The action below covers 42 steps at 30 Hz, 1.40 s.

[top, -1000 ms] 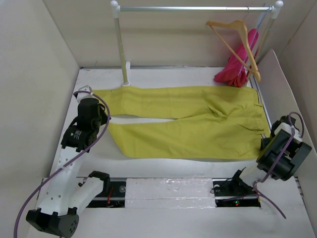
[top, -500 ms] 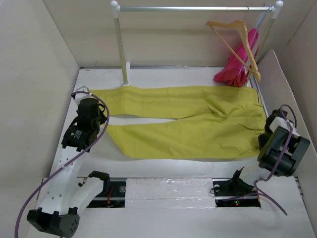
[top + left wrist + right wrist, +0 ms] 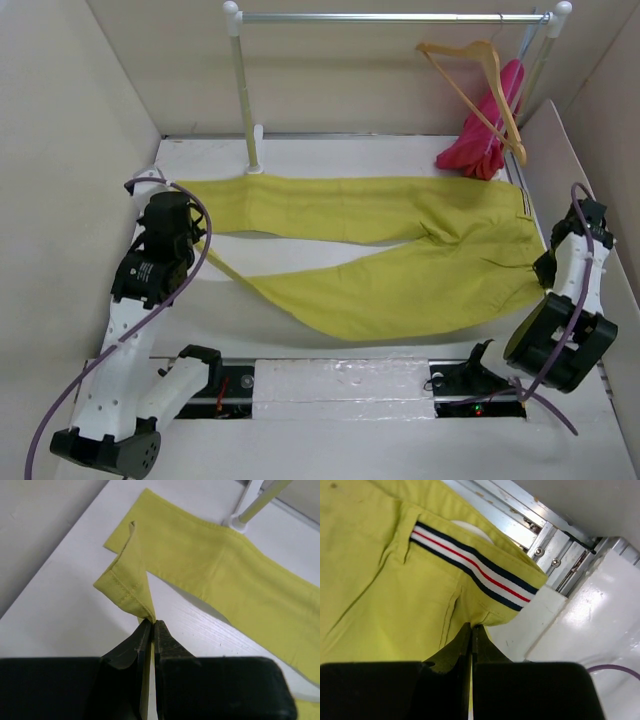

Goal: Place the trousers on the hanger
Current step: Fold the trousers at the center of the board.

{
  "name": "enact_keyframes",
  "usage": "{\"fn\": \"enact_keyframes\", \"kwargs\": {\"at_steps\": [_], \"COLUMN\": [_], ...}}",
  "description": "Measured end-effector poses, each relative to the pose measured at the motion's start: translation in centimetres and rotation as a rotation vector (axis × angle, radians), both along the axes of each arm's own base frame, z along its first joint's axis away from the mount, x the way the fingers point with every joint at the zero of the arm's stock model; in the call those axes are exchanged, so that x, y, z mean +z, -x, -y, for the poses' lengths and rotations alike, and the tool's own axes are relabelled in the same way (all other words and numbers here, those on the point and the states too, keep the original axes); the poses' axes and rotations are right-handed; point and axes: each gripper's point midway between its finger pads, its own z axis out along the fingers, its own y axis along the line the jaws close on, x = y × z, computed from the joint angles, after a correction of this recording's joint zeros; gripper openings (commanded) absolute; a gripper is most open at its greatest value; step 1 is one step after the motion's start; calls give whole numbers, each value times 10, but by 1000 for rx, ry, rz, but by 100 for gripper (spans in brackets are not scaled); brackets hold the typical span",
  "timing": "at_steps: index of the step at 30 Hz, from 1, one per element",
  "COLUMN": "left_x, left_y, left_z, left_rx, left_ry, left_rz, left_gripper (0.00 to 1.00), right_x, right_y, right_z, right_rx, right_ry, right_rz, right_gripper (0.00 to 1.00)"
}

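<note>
top external: white table (image 3: 235, 322), beige walls (image 3: 60, 150)

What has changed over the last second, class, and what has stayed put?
The right gripper shut on the waistband of the trousers and moved farther from its base. The left gripper, already shut on the near leg's hem, drew it back and leftward, slanting that leg. The hanger, pink garment and rail stayed put.

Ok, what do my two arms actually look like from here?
Both arms match: the left arm and right arm have white shells with black joint housings, and a thin purple cable loops along each. The fingers are plain black wedges tapering to narrow tips.
</note>
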Motion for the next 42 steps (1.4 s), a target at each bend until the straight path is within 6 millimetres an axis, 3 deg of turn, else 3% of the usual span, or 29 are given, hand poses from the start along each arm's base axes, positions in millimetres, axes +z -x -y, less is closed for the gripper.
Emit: {"fn": "enact_keyframes", "kwargs": {"at_steps": [7, 10, 14, 18, 20, 24, 27, 31, 34, 39, 42], "left_x": [47, 58, 54, 44, 40, 24, 15, 10, -2, -28, -34], "left_y": [-2, -3, 2, -4, -13, -34, -40, -46, -52, -70, -87], "left_z": [-16, -22, -32, -34, -32, -28, -30, -38, -45, -55, -57], "left_rx": [83, 121, 172, 195, 199, 206, 225, 276, 310, 359, 377], "left_ry": [-41, -59, -91, -111, -114, -135, -163, -212, -252, -319, -359], "left_rz": [56, 69, 51, 6, -17, -82, -113, -130, -168, -266, -303], "left_gripper": [0, 0, 0, 0, 0, 0, 0, 0, 0, 0, 0], "right_x": [42, 49, 69, 132, 146, 133, 87, 54, 48, 55, 54], "right_y": [-16, -3, 15, -10, -23, -45, -74, -104, -136, -201, -225], "right_z": [-33, -60, -83, -71, -60, -43, -23, -14, -9, 3, 7], "right_rx": [198, 241, 292, 325, 308, 274, 243, 244, 258, 297, 316], "right_ry": [8, -32, -43, 122, 182, 173, 85, 6, -48, -84, -100], "right_rz": [-11, 9, -9, 98, 128, 127, 79, 84, 121, 226, 263], "right_gripper": [0, 0, 0, 0, 0, 0, 0, 0, 0, 0, 0]}}
